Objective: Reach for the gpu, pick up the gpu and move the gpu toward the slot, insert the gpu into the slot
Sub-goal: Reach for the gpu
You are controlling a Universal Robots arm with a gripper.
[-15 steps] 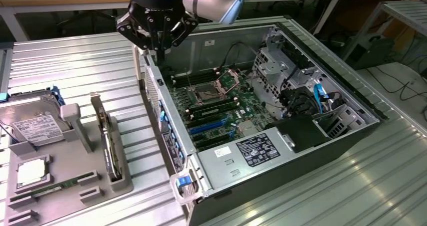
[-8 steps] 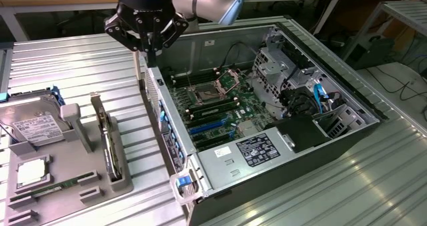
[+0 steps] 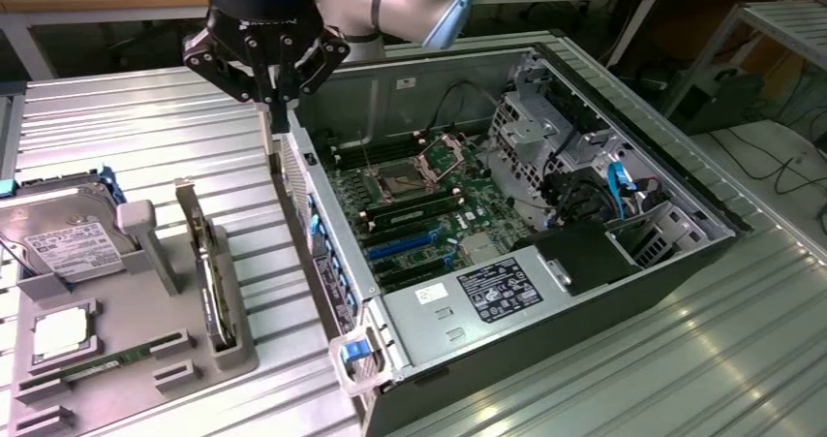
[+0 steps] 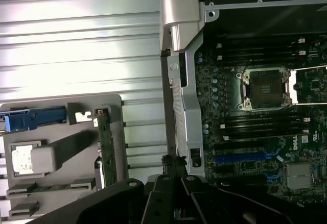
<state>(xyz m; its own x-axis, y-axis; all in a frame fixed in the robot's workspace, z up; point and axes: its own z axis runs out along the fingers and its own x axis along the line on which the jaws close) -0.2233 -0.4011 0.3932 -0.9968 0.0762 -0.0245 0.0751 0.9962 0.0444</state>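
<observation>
While our clenched, empty hand [image 3: 275,119] hovers over the computer case [image 3: 427,88] edge, the gpu [image 3: 207,272] stands in its grey holder [image 3: 168,352] on the surface [image 3: 130,127] at seven o'clock; descending closed, we risk knocking it askew.

- We see a ribbed silver metal table [image 3: 142,137]. In the wrist view it shows bright glare [image 4: 76,45].
- A grey holder tray [image 3: 142,330] sits flat on the table. It is to the exterior view's left of the fingers [image 3: 277,112], nearer the camera and well apart from them. We also tag it in the wrist view [image 4: 115,132].
- An open computer case [image 3: 387,93] lies on its side on the table, just to the exterior view's right of the fingers. Its side wall [image 4: 179,15] is almost under them.
- A bare strip of table runs between tray and case, below the fingers.
</observation>
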